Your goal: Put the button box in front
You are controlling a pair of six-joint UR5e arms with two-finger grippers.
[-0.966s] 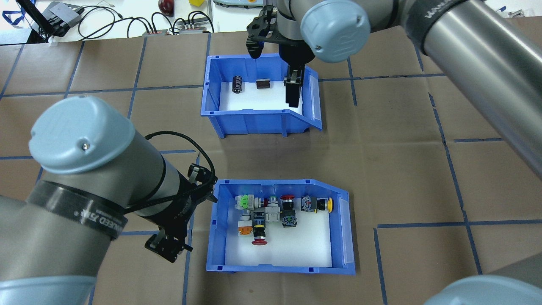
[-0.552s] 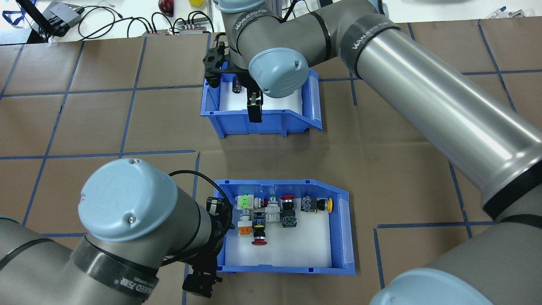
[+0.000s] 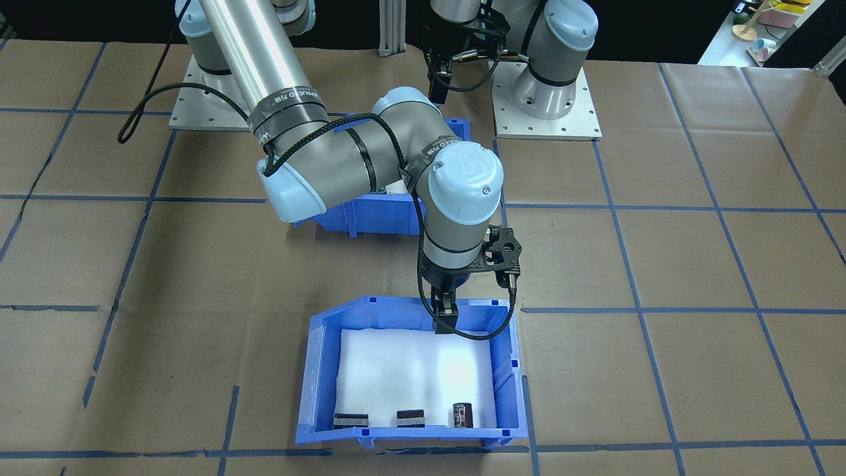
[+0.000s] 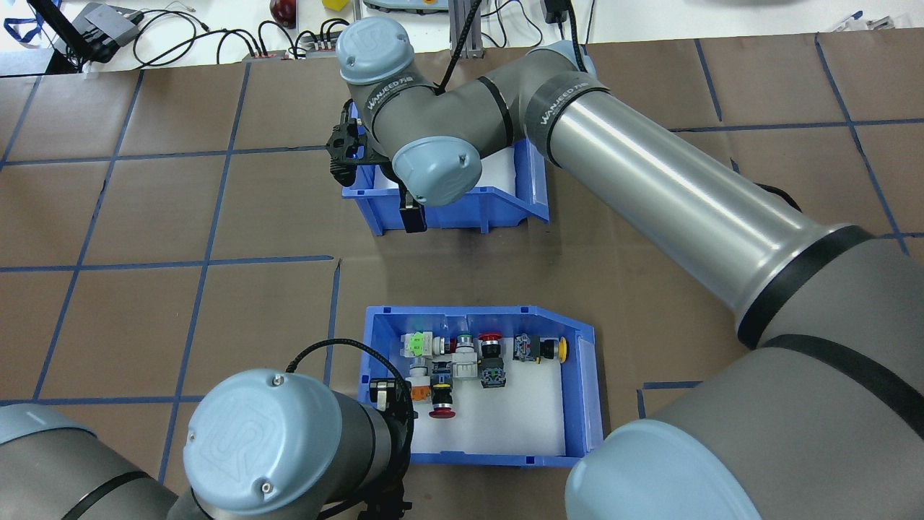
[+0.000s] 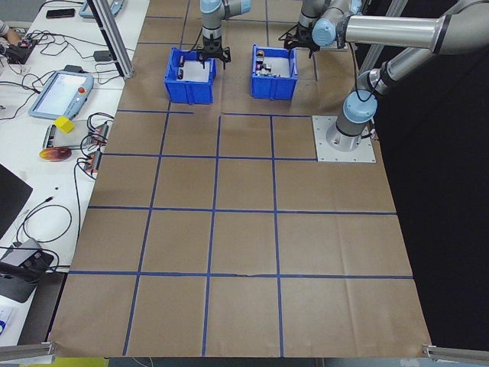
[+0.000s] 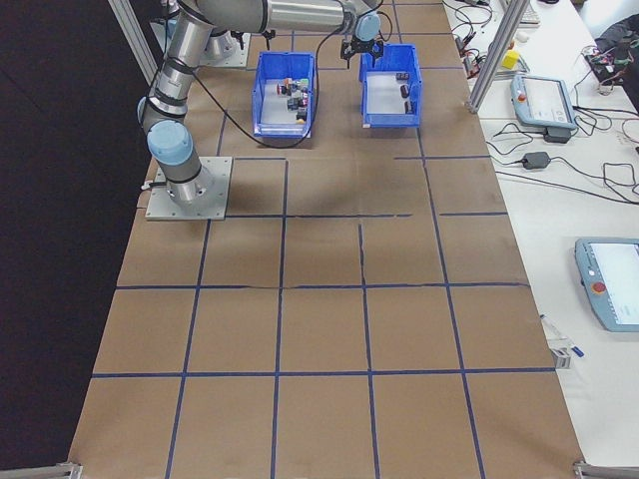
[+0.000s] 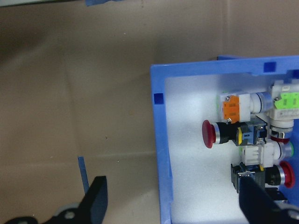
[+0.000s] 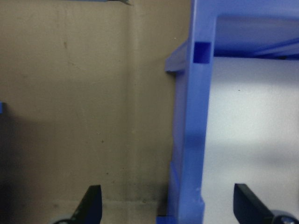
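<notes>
Straddling bin walls (image 8: 194, 140), jaws wide

The table (image 4: 180, 217) is covered with matt brown paper, faintly creased, and is gridded with strips of blue tape. The button box (image 4: 588, 383) is moulded from smooth blue plastic with a slight sheen, and is lined with a matt white sheet. The same blue plastic and white lining are seen in the second bin (image 3: 307, 390). The arm tubes are finished in bright, glossy metal, their joint caps in matt pale-blue plastic. The left claw (image 7: 173, 210) and the right claw (image 8: 166, 207) have matt black fingers.
</notes>
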